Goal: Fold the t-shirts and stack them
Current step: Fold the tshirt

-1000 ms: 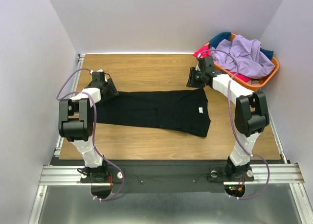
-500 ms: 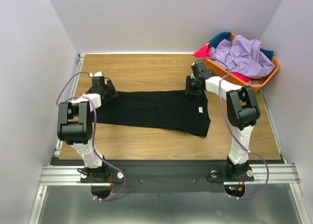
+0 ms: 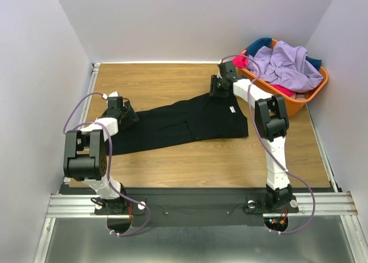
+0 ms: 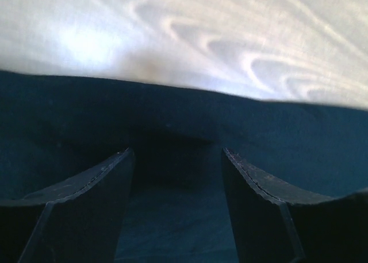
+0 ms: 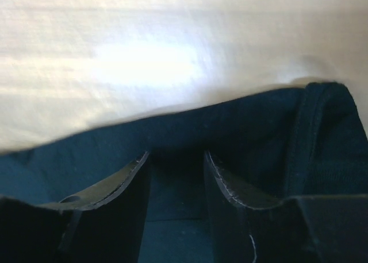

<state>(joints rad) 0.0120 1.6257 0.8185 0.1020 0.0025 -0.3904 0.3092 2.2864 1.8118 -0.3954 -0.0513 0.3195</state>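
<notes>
On the wooden tabletop [image 3: 172, 159] lies the black t-shirt [image 3: 184, 122], a long dark strip that slants from the near left up to the far right.

Trouble could come from the two ends not being held. The right tool [image 3: 215, 91] is opening at the shirt's far edge by the collar, with a little bump of cloth between its fingers. The left tool [image 3: 126, 117] sits at the other end with its fingers apart and cloth lying under them, so that end looks loose. If either one drags the cloth, a loose end may slide, and the shirt may go crooked or bunch up. The thin pinch could also slip out. The orange basket [image 3: 296, 105] is close by, so a wide swing might knock it.

The shirt looks soft and mostly flat, with a small white label [image 3: 232, 109] near its right end. The other shirts [image 3: 284, 62], lavender, red and teal, are heaped in the basket.
</notes>
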